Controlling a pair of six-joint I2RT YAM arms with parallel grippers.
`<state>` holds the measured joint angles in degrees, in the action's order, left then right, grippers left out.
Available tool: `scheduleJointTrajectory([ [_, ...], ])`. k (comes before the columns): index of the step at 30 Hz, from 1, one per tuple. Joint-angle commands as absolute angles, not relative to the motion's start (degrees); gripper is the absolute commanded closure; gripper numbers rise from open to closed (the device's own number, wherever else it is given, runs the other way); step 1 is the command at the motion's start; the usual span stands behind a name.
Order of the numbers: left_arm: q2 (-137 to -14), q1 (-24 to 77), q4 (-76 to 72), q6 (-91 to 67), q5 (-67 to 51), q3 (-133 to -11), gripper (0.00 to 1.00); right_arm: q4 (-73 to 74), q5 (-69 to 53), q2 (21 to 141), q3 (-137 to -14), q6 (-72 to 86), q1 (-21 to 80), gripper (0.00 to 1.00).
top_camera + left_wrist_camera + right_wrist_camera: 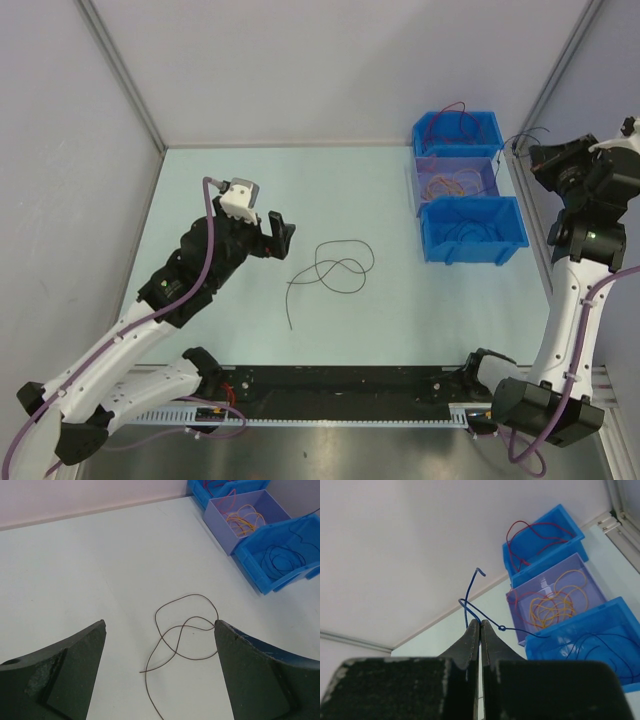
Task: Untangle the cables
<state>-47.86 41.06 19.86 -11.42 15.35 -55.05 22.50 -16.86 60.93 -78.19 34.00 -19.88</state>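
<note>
Cable layout: three bins and one stray. Dark cable (338, 270) on bare table (230, 180), about mid-table, well apart from the bins. Lies flat in two loose overlapping loops, with a long tail running toward the near edge. Crosses itself in the middle.

Left gripper (280, 238) just left of that cable, high over the table. Jaws wide apart, nothing between them. From the left wrist view: loops framed between the two fingers (65, 670), with the right-hand loop meeting the edge of the right fingertip in that view. Not touching.

Right gripper (480, 626) raised at the right side, beside the bins, off the table. Jaws pressed together, clamped on blue cable (470, 587) at the very tips. Rises from the tips in a bent hook. Also trails down through a small knot toward near blue bin (535, 652).

Bins in a row at the far right of the table, set side by side.
- Far blue bin (547, 560): red cable (535, 535), in loose loops.
- Lilac bin (516, 605), in the middle: orange cables (555, 605), tangled together.
- Near blue bin: dark cables (600, 644) coiled on its floor.
</note>
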Motion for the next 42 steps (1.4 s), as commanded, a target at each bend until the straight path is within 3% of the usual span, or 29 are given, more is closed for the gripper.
scheduleJointTrajectory([
  [1,-47.2,40.8,18.8,-9.9,16.5,-54.5,0.06,20.1,-17.5,60.7,-80.5,34.2,-22.7,1.0],
  [10,-47.2,40.6,18.9,-9.9,17.0,-54.4,0.06,21.3,-16.2,61.4,-78.1,34.5,-23.6,1.0],
  [22,-47.6,40.3,19.1,-10.2,15.6,-54.7,0.06,30.6,-2.6,60.9,-73.2,35.9,-23.7,1.0],
  [33,-47.3,40.4,19.3,-10.5,15.5,-54.8,0.07,28.7,-12.2,68.3,-66.7,38.1,-18.9,1.0],
  [42,-47.1,40.3,19.6,-10.5,15.6,-54.7,0.06,26.0,-10.8,73.2,-62.3,39.3,-14.9,1.0],
])
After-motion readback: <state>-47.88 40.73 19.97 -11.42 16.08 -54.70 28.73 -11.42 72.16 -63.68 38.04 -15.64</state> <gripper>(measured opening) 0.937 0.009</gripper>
